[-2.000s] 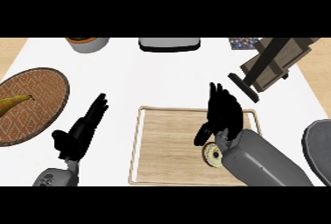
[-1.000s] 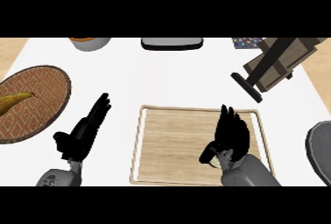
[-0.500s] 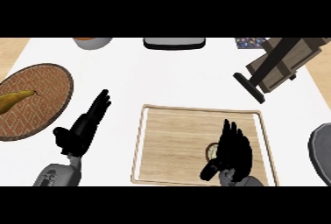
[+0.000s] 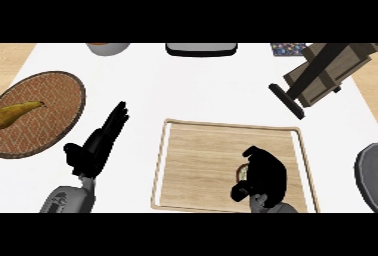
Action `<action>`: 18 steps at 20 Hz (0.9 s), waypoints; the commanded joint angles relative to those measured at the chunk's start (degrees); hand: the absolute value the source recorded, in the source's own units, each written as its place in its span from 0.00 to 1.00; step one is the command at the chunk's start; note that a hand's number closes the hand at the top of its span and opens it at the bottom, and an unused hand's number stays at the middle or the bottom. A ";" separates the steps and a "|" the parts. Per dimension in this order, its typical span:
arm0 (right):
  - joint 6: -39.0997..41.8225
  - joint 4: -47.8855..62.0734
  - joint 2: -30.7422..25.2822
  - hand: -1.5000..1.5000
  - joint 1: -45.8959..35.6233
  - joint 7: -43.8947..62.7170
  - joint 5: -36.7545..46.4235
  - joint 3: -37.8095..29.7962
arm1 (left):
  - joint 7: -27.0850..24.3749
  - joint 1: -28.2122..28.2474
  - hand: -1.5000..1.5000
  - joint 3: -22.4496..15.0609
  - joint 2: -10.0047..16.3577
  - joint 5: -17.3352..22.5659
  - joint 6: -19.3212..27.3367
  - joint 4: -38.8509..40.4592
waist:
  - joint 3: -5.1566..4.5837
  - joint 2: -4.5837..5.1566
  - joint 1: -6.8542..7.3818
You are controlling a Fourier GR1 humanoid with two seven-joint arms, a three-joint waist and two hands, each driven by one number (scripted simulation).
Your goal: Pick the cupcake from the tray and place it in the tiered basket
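Observation:
The wooden tray (image 4: 207, 150) lies on the white counter, right of centre. Only a sliver of the cupcake (image 4: 241, 172) shows on the tray's near right part, under my right hand (image 4: 264, 176), whose fingers and thumb curl down round it. The hand hides most of the cupcake. The tiered basket (image 4: 321, 75), of dark wood, stands at the far right, beyond the tray. My left hand (image 4: 100, 145) rests open with straight fingers on the counter left of the tray, touching nothing.
A round woven plate (image 4: 52, 100) with a banana (image 4: 18, 113) lies at the left edge. A grey bowl (image 4: 108, 48), a dark flat appliance (image 4: 201, 49) and a patterned item (image 4: 289, 48) line the far edge. A grey round object (image 4: 368, 172) sits at the right edge.
My right hand has drawn back toward the tray's near edge and its straight fingers have curled down over the cupcake. The left hand has kept its pose.

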 commanded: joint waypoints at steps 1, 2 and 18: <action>-8.14 8.50 1.08 1.00 -4.54 4.31 2.60 1.51 | 1.80 -0.53 0.50 1.50 1.39 1.21 -2.62 -1.35 | 0.08 0.15 0.47; -5.07 0.67 1.08 1.00 0.58 5.95 3.30 2.88 | -1.10 1.97 0.50 -0.66 -1.56 -1.78 0.41 -0.90 | 0.07 0.06 0.13; 4.06 -15.23 -19.29 1.00 7.67 -0.73 -1.68 -24.36 | 0.55 3.82 0.50 3.73 0.38 -0.88 0.54 -2.23 | -0.04 -1.07 -6.07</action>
